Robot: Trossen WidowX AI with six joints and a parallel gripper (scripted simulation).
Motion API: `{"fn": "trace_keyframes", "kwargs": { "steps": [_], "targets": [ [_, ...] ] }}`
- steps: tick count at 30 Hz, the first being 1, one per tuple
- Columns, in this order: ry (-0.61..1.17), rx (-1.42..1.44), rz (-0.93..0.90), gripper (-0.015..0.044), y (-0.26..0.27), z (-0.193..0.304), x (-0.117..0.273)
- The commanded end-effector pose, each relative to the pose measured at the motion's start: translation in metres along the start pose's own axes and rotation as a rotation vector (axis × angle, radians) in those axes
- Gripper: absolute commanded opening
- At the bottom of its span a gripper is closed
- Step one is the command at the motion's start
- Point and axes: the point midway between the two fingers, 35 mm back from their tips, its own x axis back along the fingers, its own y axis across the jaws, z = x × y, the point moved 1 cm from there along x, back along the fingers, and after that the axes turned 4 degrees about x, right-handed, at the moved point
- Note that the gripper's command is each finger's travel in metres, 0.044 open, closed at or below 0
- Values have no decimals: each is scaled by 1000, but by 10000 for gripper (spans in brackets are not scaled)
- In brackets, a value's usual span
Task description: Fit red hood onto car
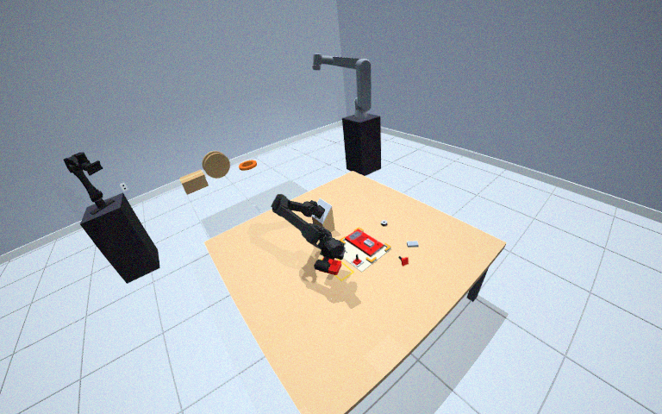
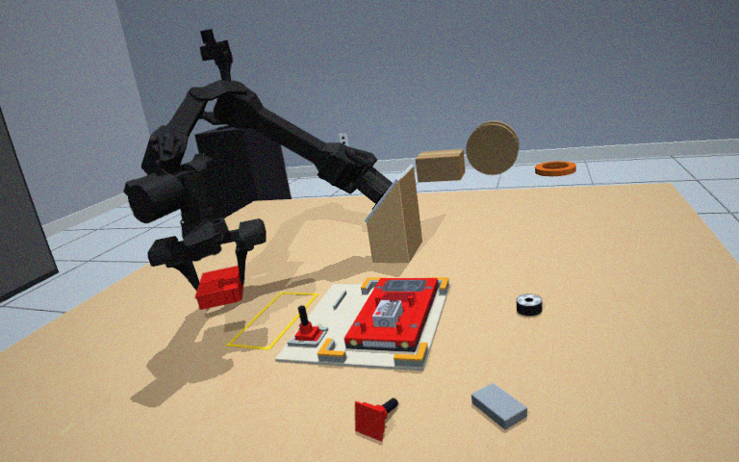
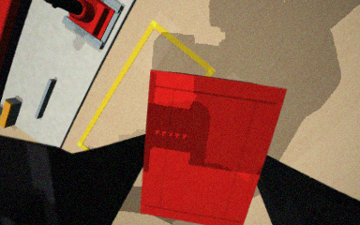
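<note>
- Black parallel jaws (image 1: 327,266) (image 2: 219,287) stand wide, closed on the red shell hood's sides
- Red shell hood (image 1: 334,266) (image 2: 219,289) (image 3: 206,150) hangs slightly tilted above the wooden table (image 1: 312,336) (image 2: 469,234) (image 3: 117,105), apart from the chassis

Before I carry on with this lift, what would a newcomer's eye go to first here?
Probably the bright red car hood, held above the wooden table between the black gripper's fingers. Next, the red toy car chassis on its white board, with a grey engine block amid its deck.
</note>
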Motion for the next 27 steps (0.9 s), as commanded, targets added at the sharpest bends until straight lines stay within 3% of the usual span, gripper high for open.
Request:
{"fn": "trace_keyframes", "kwargs": {
  "steps": [1,10,27],
  "targets": [
    [-9,-12,12,0,-4,0,19],
    [-6,-10,1,0,2,-3,19],
    [-42,-138,-12,0,90,-84,27]
  ]
}}
